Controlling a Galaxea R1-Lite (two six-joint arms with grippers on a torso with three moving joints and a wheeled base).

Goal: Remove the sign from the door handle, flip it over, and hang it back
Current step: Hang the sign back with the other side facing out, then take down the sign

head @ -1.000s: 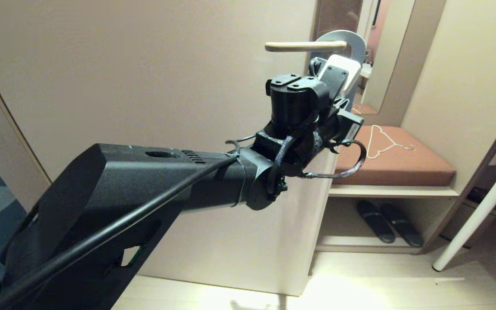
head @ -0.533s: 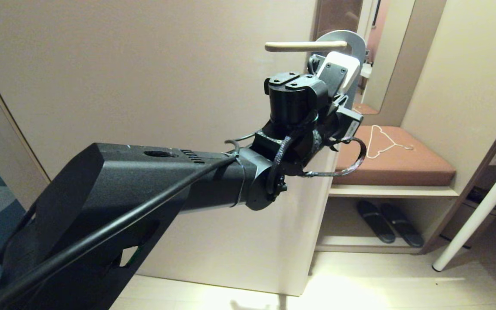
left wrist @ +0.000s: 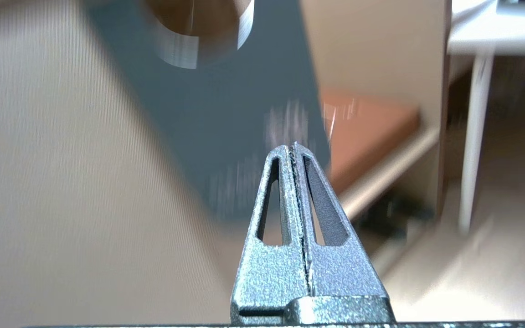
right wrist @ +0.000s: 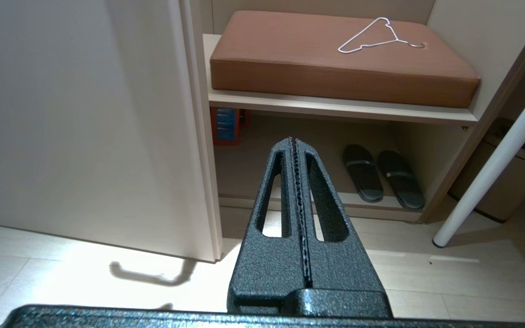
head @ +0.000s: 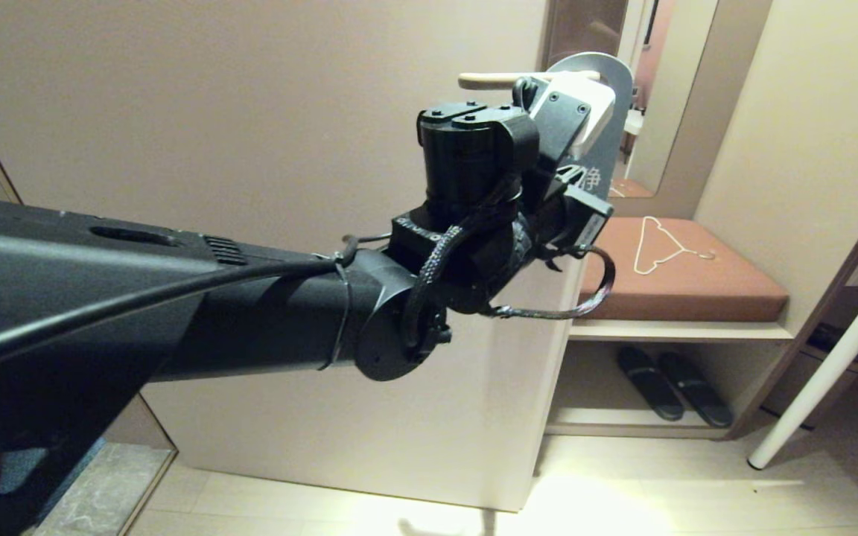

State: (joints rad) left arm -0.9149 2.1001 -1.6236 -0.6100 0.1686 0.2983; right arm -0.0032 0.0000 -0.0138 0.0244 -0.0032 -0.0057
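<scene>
The sign (head: 612, 141) hangs on the door handle (head: 485, 78), blue-grey side out, with a white character near its lower end. My left arm reaches up to it, and the wrist covers the inner part of the lever and the sign's left half. In the left wrist view the left gripper (left wrist: 293, 148) is shut and empty, its tips in front of the sign's (left wrist: 244, 105) flat blue-grey face, below the oval hole. The right gripper (right wrist: 293, 140) is shut and empty, held low and aimed at the shelf and floor.
The beige door (head: 250, 112) fills the left and centre. Right of it is a brown cushioned bench (head: 697, 286) with a white wire hanger (head: 660, 246) on it, and black slippers (head: 671, 383) underneath. A white table leg (head: 824, 365) slants at the far right.
The left arm has moved a little toward the handle. Its wrist now covers part of the lever, and the sign's lower end shows beside it.
</scene>
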